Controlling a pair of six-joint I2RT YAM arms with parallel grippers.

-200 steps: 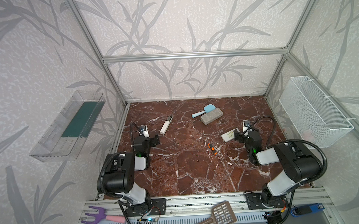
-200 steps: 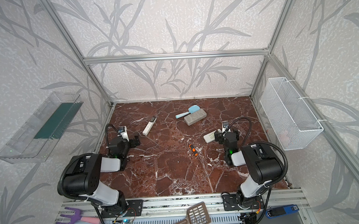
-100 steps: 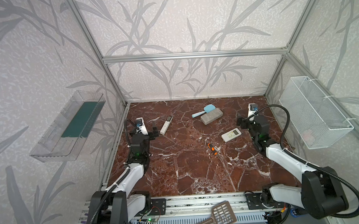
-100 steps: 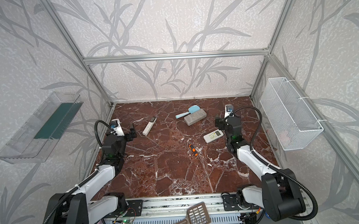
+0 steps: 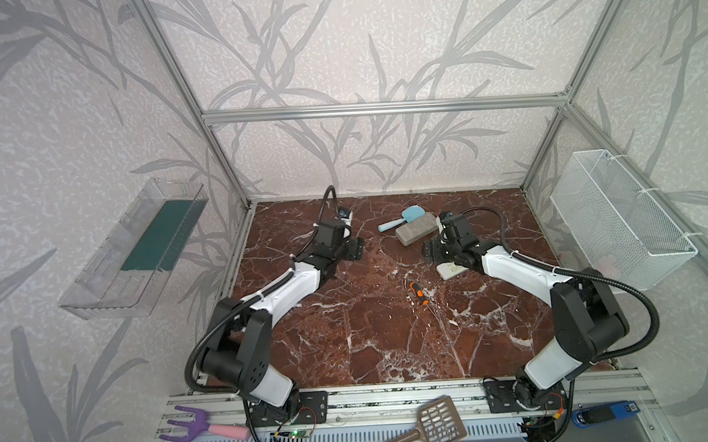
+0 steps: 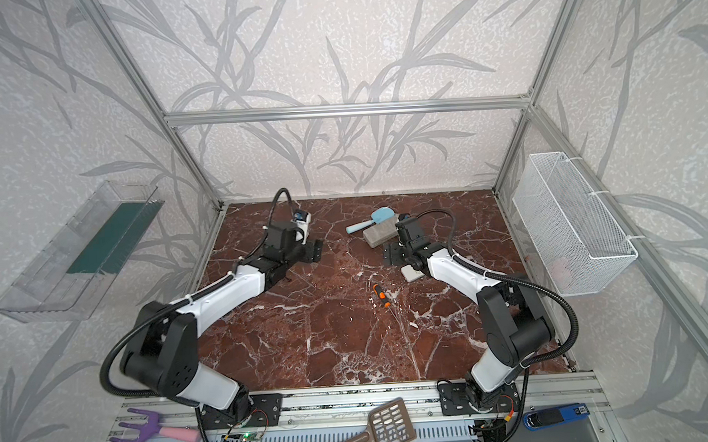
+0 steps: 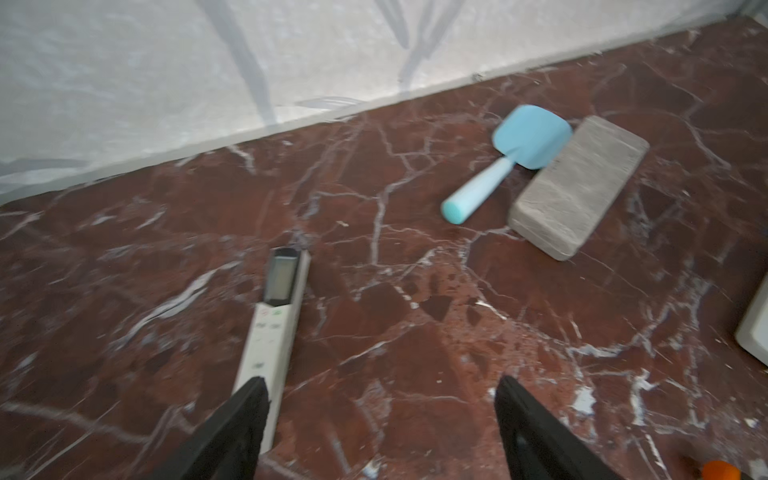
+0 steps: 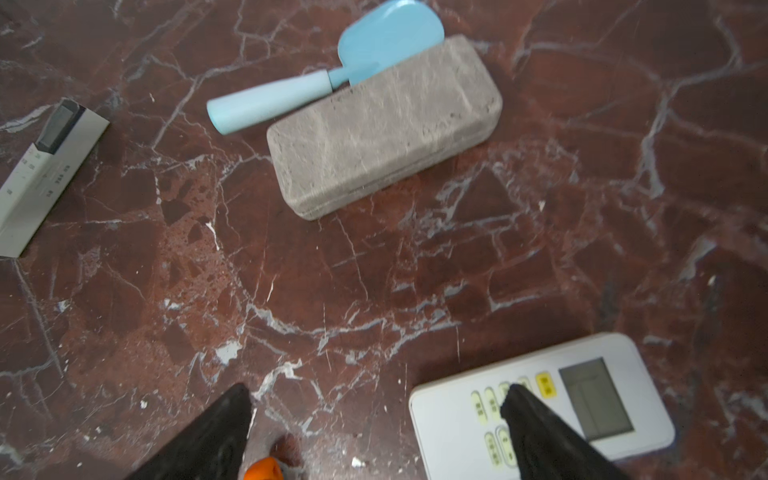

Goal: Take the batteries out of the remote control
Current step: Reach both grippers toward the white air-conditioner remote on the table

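Two white remotes lie on the marble. A slim remote control (image 7: 278, 324) with a dark screen lies just ahead of my left gripper (image 7: 380, 382), whose one fingertip overlaps its near end; the jaws are open and hold nothing. The left arm hides this remote in both top views. A wider remote (image 8: 594, 399) with yellow buttons lies under one fingertip of my right gripper (image 8: 376, 388), which is open and empty. In both top views the wider remote (image 5: 450, 270) pokes out beneath the right arm. The batteries are hidden.
An orange-handled screwdriver (image 5: 417, 293) lies mid-table between the arms. A grey block (image 5: 415, 229) and a blue spatula (image 5: 406, 217) sit at the back centre, close to the right gripper (image 5: 431, 251). A wire basket (image 5: 618, 216) hangs on the right wall and a clear shelf (image 5: 137, 250) on the left wall.
Both arms have unfolded and reached toward the back of the table. The left gripper now hangs over the slim remote and the right gripper over the wider one.
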